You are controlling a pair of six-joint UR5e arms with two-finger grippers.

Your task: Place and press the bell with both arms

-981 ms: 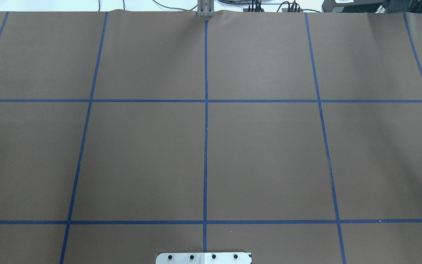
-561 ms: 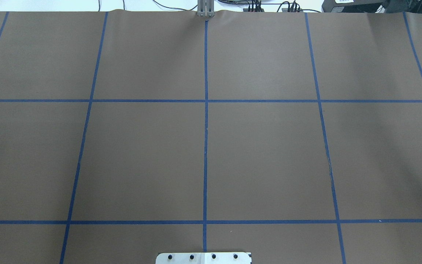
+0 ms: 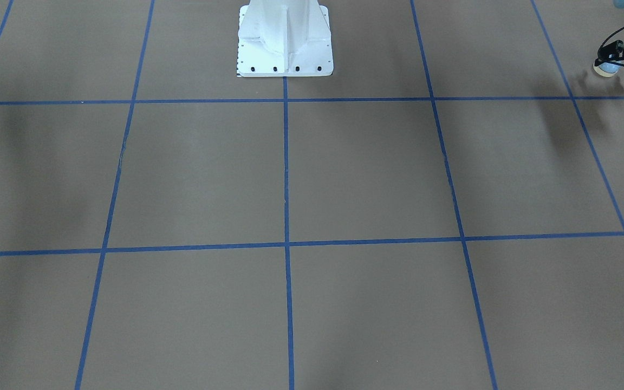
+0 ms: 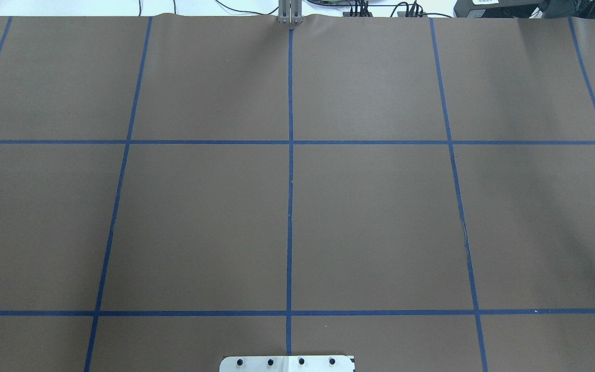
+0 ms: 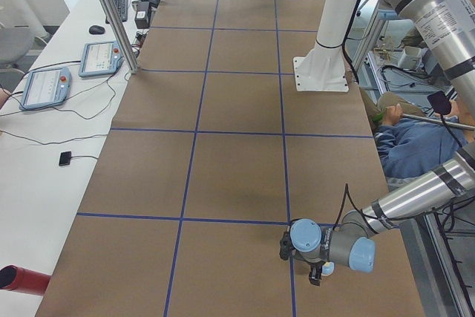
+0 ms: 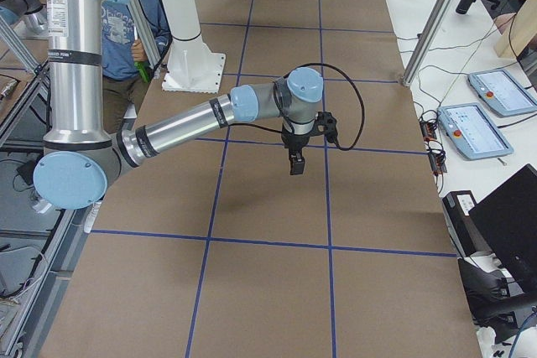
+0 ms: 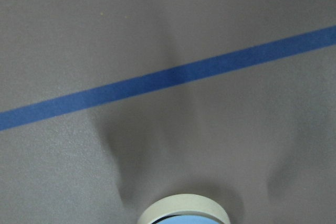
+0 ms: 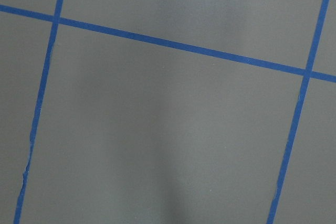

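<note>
The bell (image 3: 607, 69), light blue with a cream base, sits at the tip of my left gripper (image 3: 615, 60) at the right edge of the front-facing view, on the brown paper, and casts a shadow on it. The gripper is open at the bell. The left wrist view shows only the bell's cream rim (image 7: 184, 209) and part of its blue top at the bottom edge. In the exterior left view the gripper (image 5: 318, 271) hangs low by the table's near end. My right gripper (image 6: 296, 162) points down above the middle of the table; it is open. Neither arm shows in the overhead view.
The white pedestal base (image 3: 285, 43) stands at the robot's side of the table. Blue tape lines (image 4: 290, 206) grid the brown paper. Tablets and cables (image 6: 474, 130) lie on the white side bench. A person in blue (image 5: 415, 146) sits behind the robot.
</note>
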